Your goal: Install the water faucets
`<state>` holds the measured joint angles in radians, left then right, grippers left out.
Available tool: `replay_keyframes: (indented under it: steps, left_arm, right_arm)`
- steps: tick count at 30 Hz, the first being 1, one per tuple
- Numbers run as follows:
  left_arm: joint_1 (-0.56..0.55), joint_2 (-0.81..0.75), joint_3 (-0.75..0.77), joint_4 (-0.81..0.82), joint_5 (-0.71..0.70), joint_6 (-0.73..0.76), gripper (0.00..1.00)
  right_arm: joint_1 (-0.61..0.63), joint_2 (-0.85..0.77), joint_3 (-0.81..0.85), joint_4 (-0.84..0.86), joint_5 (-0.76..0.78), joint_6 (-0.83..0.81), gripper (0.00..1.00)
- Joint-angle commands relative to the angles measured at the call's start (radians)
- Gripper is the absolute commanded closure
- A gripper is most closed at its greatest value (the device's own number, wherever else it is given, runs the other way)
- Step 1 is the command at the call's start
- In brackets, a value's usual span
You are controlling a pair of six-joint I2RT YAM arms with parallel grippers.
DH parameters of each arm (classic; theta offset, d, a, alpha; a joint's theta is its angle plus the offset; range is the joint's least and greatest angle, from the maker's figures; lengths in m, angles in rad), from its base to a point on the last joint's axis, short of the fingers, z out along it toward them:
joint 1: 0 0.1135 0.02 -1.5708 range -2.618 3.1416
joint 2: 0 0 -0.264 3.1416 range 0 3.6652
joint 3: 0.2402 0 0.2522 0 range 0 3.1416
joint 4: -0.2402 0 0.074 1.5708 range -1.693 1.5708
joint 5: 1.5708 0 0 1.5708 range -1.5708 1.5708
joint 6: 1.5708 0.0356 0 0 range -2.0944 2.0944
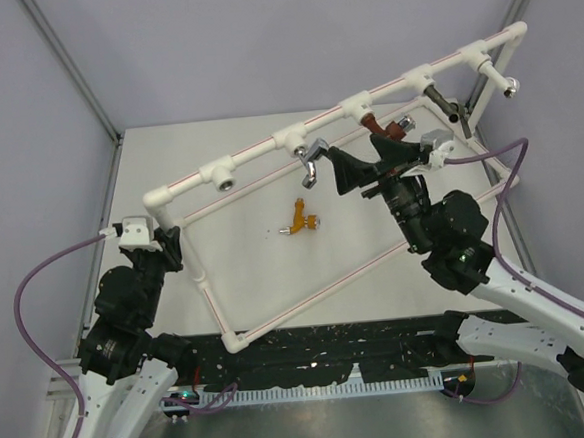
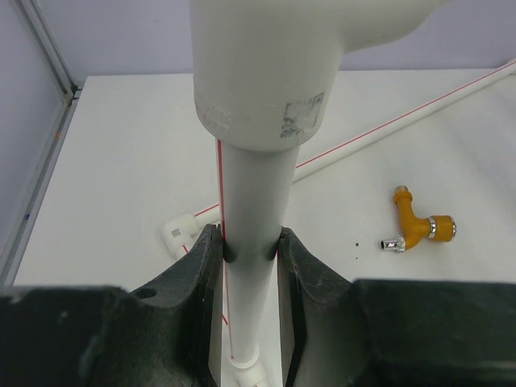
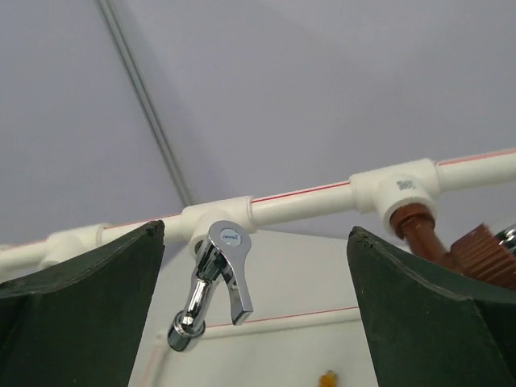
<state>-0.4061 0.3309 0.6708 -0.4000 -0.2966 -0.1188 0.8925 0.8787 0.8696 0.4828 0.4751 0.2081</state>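
- Left arm sits low at the near left. We see the left gripper [image 2: 250, 242] pinching the upright corner pipe of the white frame [image 1: 267, 151], one finger [image 2: 201, 258] on each side, just below the corner elbow.
- Right arm reaches from the near right, up and in toward the frame's top rail. The right gripper [image 3: 254, 314] is spread wide and grips nothing.
- Chrome faucet [image 3: 214, 282] hangs from a tee on the top rail with its spout down. In the wrist view it sits between the right fingers, clear of both.
- Red-brown faucet [image 1: 381, 125] is in the next tee to the right, close to the right finger [image 3: 427, 314], which partly hides it. We cannot tell if they touch.
- Dark grey faucet [image 1: 446, 103] hangs from the tee after that, beyond the right gripper.
- Orange-yellow faucet [image 1: 301, 218] lies on its side on the table [image 1: 236, 273], inside the frame's outline, loose. It is well apart from both grippers.
- It has an elbow-shaped orange body with a chrome spout tip and a chrome collar.
- The frame stands tilted, top rail raised toward the far right and bottom pipes on the table.
- A tee [image 1: 224, 174] left of the chrome faucet shows its socket mouth.
- Table surface shows all round the orange-yellow faucet. The frame's pipes are the nearest edges.
- Enclosure walls and metal posts stand close behind the top rail and at the table's left side.
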Motion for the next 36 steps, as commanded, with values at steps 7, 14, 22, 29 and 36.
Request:
replay_keyframes:
  steps: [7,14,22,29,36]
  left_arm:
    - [-0.007,0.017,-0.005,-0.076,0.045,-0.007,1.0]
    - [-0.007,0.016,-0.005,-0.076,0.039,-0.007,1.0]
    - [-0.007,0.016,-0.007,-0.076,0.037,-0.005,1.0]
    - [-0.007,0.016,-0.007,-0.076,0.039,-0.005,1.0]
    - [-0.008,0.014,-0.007,-0.076,0.04,-0.007,1.0]
  right_arm:
    - [0.049,0.002,0.356,-0.649,-0.288,-1.03,0.05]
    - [0.18,0.114,0.462,-0.832,-0.118,-1.406,0.04]
    - [0.278,0.223,0.464,-0.814,0.14,-1.676,0.05]
    - [0.287,0.276,0.378,-0.606,0.232,-1.895,0.05]
    - [0.276,0.331,0.358,-0.512,0.214,-1.943,0.05]
